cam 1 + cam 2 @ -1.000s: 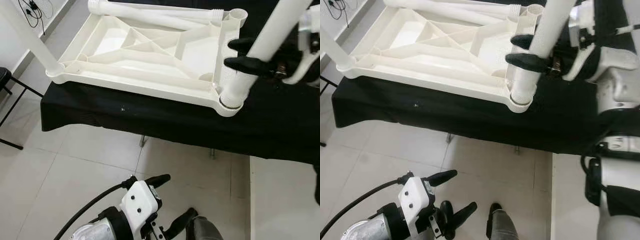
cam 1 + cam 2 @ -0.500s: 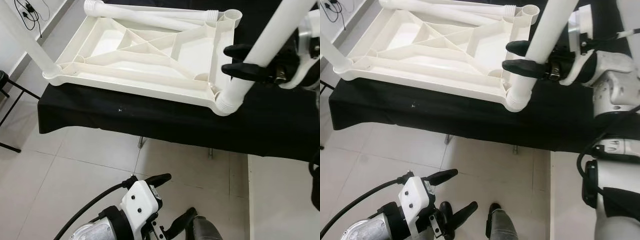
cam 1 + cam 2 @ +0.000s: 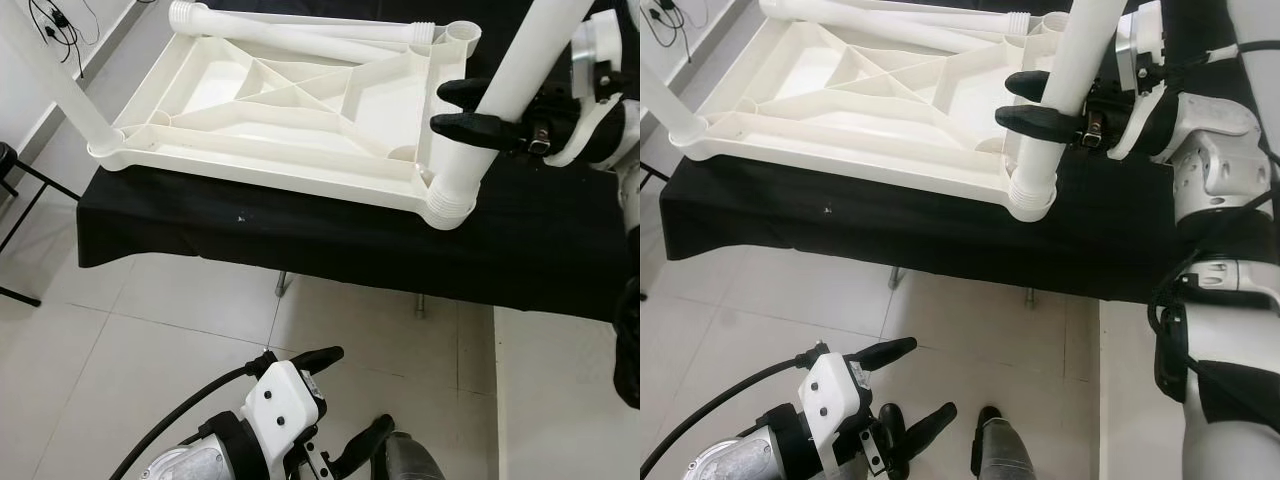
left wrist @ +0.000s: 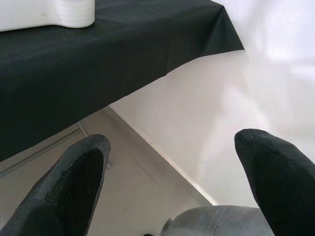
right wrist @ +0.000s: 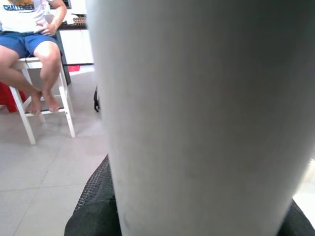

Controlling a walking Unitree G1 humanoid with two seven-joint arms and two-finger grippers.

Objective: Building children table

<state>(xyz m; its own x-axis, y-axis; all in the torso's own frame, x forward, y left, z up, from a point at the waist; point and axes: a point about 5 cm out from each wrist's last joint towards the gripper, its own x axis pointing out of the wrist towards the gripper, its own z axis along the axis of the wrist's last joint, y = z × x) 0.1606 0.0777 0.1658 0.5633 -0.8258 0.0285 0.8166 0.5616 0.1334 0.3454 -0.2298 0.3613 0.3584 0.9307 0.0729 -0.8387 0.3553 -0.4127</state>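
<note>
- Black cloth [image 3: 300, 235] covers the bench in front of us, and pale tiles [image 3: 120, 350] make up the floor near us.
- Our right gripper [image 3: 470, 106] has its two black fingers closed around the white table leg [image 3: 500, 90], about partway up it.
- That leg stands almost straight up, leaning a little to the right at the top.
- Its ridged bottom end sits in the near right corner socket [image 3: 450, 208] of the table top [image 3: 290, 110].
- We think the next move is a push or a twist straight down along the leg, so the leg must line up with the socket.
- The table top lies upside down on the cloth, ribs showing.
- Another leg [image 3: 55, 80] already stands in the near left corner.
- Two more legs lie flat along the far edge.
- The far right socket [image 3: 462, 32] has no leg yet.
- Our left gripper [image 3: 335, 400] hangs low over the floor, fingers spread, holding nothing. Our right arm is much nearer the work.
- A person sits on a white chair [image 5: 29, 98] across the room.
</note>
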